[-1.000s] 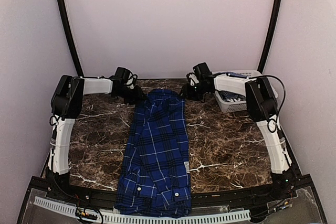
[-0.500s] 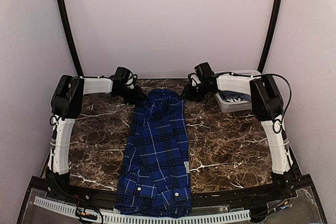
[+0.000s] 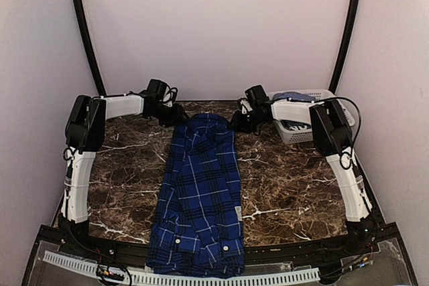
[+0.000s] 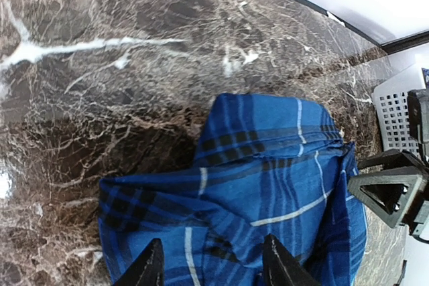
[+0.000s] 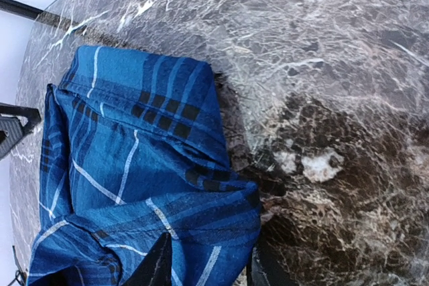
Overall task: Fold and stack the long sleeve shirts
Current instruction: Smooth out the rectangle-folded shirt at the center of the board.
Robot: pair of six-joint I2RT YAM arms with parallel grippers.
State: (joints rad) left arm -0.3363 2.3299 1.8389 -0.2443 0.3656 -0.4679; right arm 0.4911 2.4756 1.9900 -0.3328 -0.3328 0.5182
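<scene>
1. Judging by how it lies, the dark plaid shirt is about half folded. It runs as a long narrow strip down the middle of the bench, its sides turned in and its buttoned cuffs at the near end.
2. The strip is at full length, so the end-to-end folds are not yet made.
3. The left gripper sits at the far left corner of the strip. Its fingers stand moderately apart with plaid cloth between the tips, but I cannot tell whether they pinch it.
4. The right gripper sits at the far right corner. Its gap is somewhat narrower, again with cloth between the tips, and its hold is just as unclear.
5. Both arms seem placed to bring the far end toward the near one.
6. The second shirt shows only as blue cloth inside the basket at the far right, unfolded as far as I can see.
7. No stack exists yet, so well over half the task is left.
</scene>
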